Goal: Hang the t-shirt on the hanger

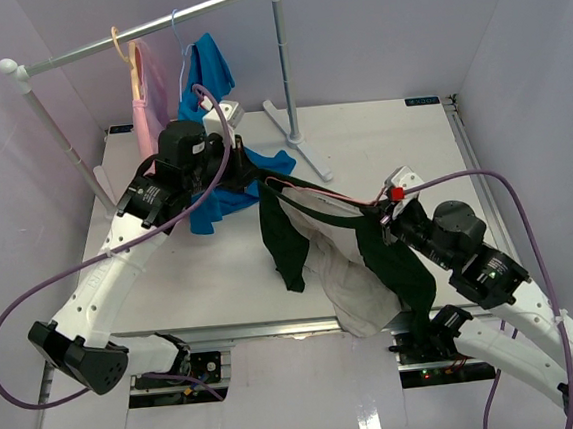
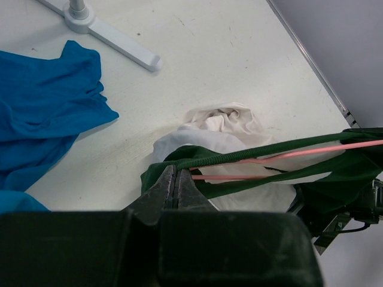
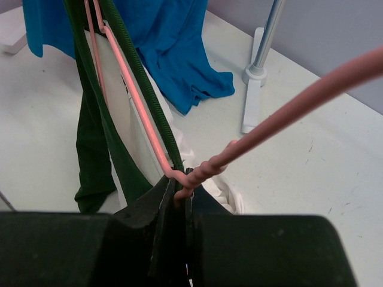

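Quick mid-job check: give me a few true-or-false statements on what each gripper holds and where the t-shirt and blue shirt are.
The right gripper is shut on the hanger at its twisted neck. True.
The left gripper is open. False: it is shut on the green edge of the t-shirt.
The t-shirt lies flat on the table. False: it is lifted between both grippers, its lower part draping down.
A blue shirt lies on the table. True.

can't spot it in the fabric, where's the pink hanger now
The hanger is held above the table, right of centre in the top view, inside the t-shirt's collar, its neck pinched by the right gripper.
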